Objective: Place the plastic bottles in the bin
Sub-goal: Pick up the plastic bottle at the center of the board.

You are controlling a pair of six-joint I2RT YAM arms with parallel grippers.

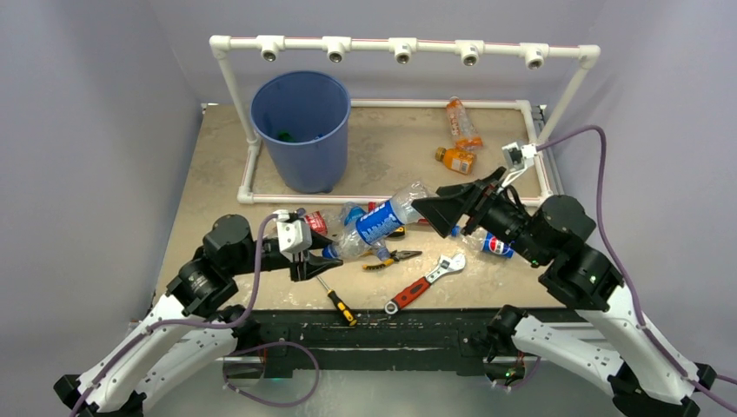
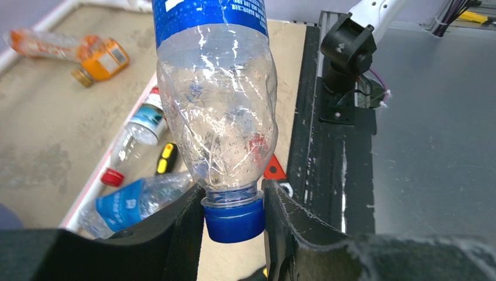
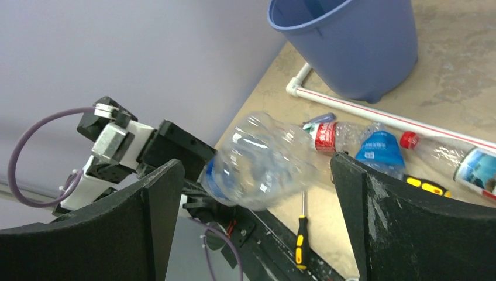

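My left gripper [image 1: 315, 258] is shut on the blue cap [image 2: 234, 218] of a clear bottle with a blue label [image 1: 380, 221] and holds it off the table, base pointing right. My right gripper [image 1: 428, 208] is open, with its jaws wide on either side of that bottle's base [image 3: 263, 161], and I see no contact. The blue bin [image 1: 302, 130] stands at the back left with something green inside. Other bottles lie on the table: two orange ones [image 1: 461, 139] at the back right, a blue-labelled one [image 1: 495, 246] under my right arm, and several [image 3: 380, 149] below the held bottle.
A white pipe frame [image 1: 401, 48] runs along the back and around the bin. A red-handled wrench [image 1: 426, 282], a yellow-and-black screwdriver [image 1: 337, 300] and pliers [image 1: 391, 258] lie near the front edge.
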